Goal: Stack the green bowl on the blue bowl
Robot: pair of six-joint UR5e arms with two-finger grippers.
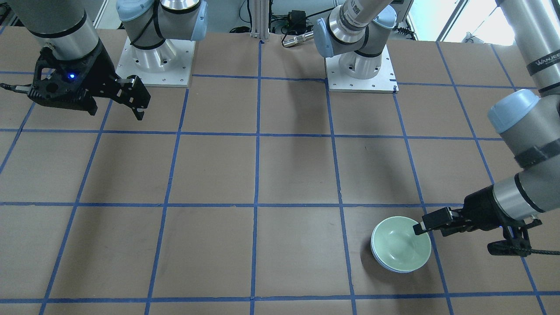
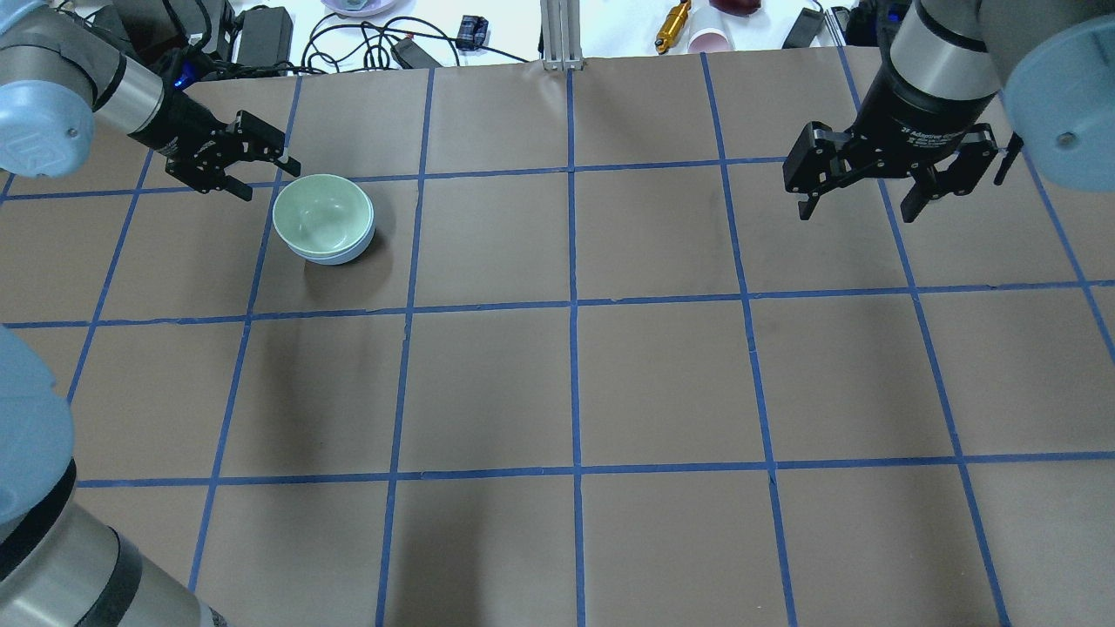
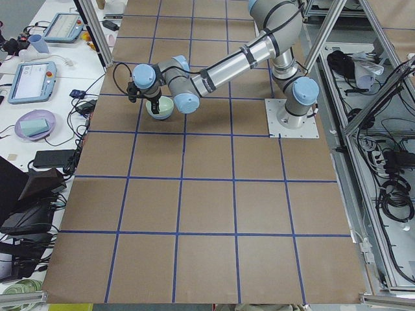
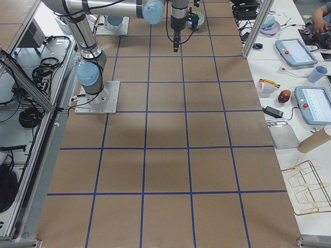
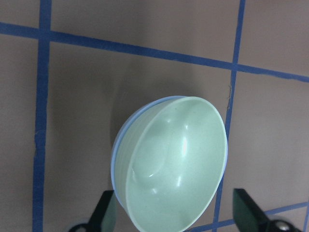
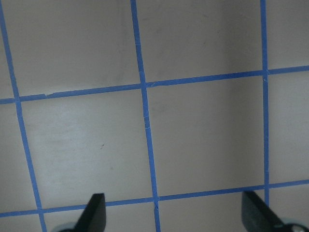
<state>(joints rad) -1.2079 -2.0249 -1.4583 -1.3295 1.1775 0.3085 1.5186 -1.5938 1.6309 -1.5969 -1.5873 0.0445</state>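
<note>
The green bowl [image 1: 400,243] [image 2: 320,216] [image 5: 178,164] sits nested inside the blue bowl [image 1: 379,261] [image 2: 335,258] [image 5: 118,154] on the table, on the robot's left side. Only the blue bowl's rim and outer wall show beneath it. My left gripper [image 1: 426,225] [image 2: 266,178] [image 5: 175,215] is open. It is well above the stack, off to one side, and its fingers [image 5: 104,215] are clear of the rim. My right gripper [image 1: 135,103] [image 2: 858,205] [image 6: 175,212] is open and empty, hovering over bare table far from the bowls.
Brown table [image 2: 575,383] with a blue tape grid. The two arm bases [image 1: 155,61] [image 1: 361,70] stand at the robot's edge. Beyond the far edge lie cables, a gold cylinder [image 2: 671,26] and a pink cup [image 2: 710,39].
</note>
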